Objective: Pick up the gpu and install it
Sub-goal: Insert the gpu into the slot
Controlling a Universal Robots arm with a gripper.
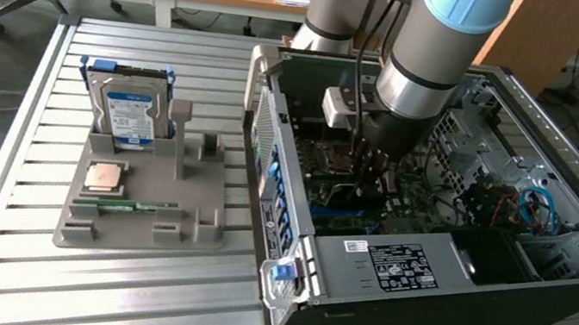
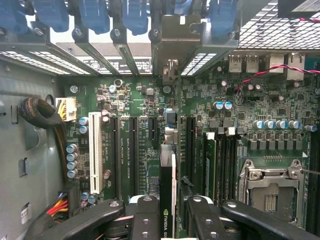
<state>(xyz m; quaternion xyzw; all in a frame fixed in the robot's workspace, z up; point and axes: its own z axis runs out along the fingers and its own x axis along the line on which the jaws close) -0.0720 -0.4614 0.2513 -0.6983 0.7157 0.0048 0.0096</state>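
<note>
In the wrist view the gpu (image 2: 167, 182) is a thin dark card seen edge-on, with a green logo near my fingers. My gripper (image 2: 169, 220) is shut on it, one black finger (image 2: 142, 215) on each side. The card hangs over the green motherboard (image 2: 145, 100), between two long black slots (image 2: 135, 150) (image 2: 190, 145). Whether its edge touches a slot is hidden. In the exterior view my gripper (image 1: 371, 175) is lowered deep inside the open computer case (image 1: 425, 263), over the board.
A white slot (image 2: 95, 150) and an empty processor socket (image 2: 270, 185) flank the card. Blue latches (image 2: 95, 15) line the case's rear wall. On the table at the exterior view's left, a grey holder (image 1: 157, 225) carries a hard drive (image 1: 129, 111), a processor chip (image 1: 105, 175) and a memory stick (image 1: 125, 206).
</note>
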